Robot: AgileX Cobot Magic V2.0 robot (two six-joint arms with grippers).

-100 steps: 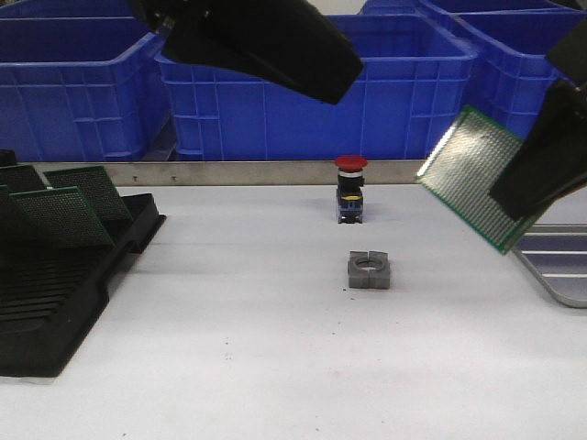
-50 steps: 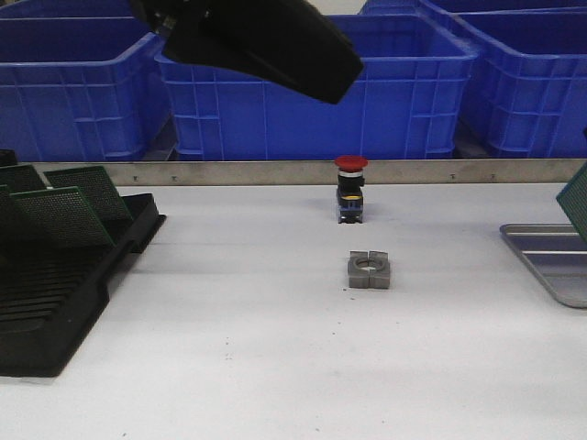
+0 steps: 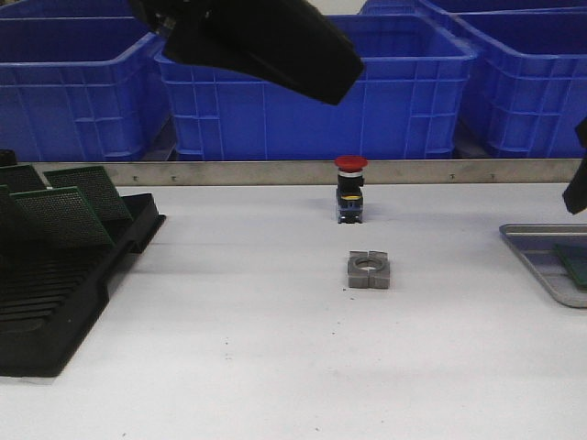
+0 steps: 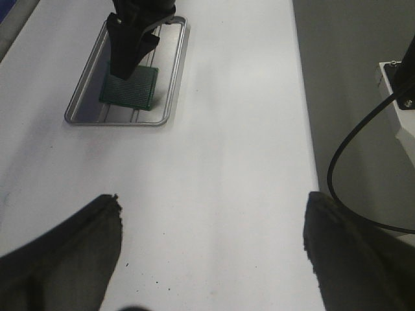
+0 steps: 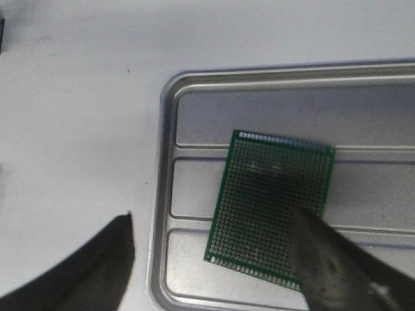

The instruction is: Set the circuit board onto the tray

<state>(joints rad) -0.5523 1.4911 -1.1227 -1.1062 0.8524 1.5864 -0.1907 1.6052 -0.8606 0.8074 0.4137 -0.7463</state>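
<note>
The green perforated rectangular circuit board (image 5: 272, 204) is lying flat inside the shallow grey metal tray (image 5: 170, 194) with raised rim, rounded corners and pale ribs, crossing two ribs at a slight angle. The right claw (image 5: 214, 259) is hovering over it, fingers spread and released, grasping nothing. The left claw (image 4: 211, 249) is hanging open above the matte white surface (image 3: 275, 348). In the front view the tray is cut off at the frame edge.

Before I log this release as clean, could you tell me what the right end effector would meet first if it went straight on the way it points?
Most likely the circuit board lying flat in the tray; the right end effector is open just above it, though depth is unclear.
</note>
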